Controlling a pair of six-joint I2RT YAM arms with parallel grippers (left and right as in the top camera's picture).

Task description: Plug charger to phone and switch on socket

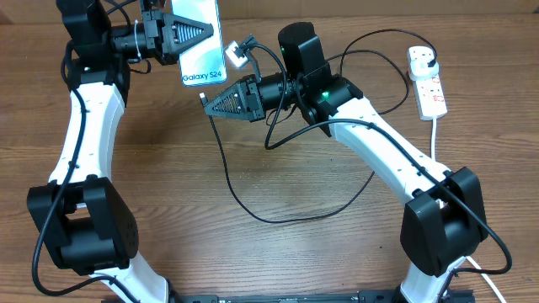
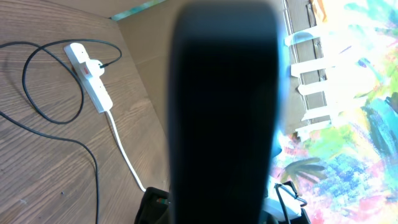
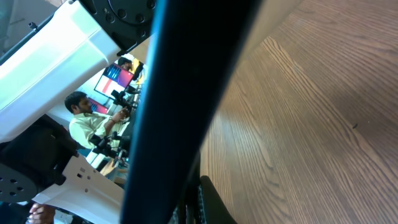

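The phone (image 1: 205,67), its light-blue screen facing up, hangs above the table at the back with my left gripper (image 1: 200,32) shut on it. In the left wrist view its dark back (image 2: 224,112) fills the middle. My right gripper (image 1: 209,101) sits just below the phone's lower end, shut on the connector end of the charger. The black charger cable (image 1: 232,181) loops across the table to a plug (image 1: 424,59) seated in the white socket (image 1: 428,80) at the far right. The socket (image 2: 92,78) and cable (image 2: 37,112) also show in the left wrist view.
The socket's thick white cord (image 1: 435,135) runs toward the front right, past the right arm's base (image 1: 438,227). The left arm's base (image 1: 80,227) stands front left. A dark blurred bar (image 3: 186,93) crosses the right wrist view over the wooden table (image 3: 311,112).
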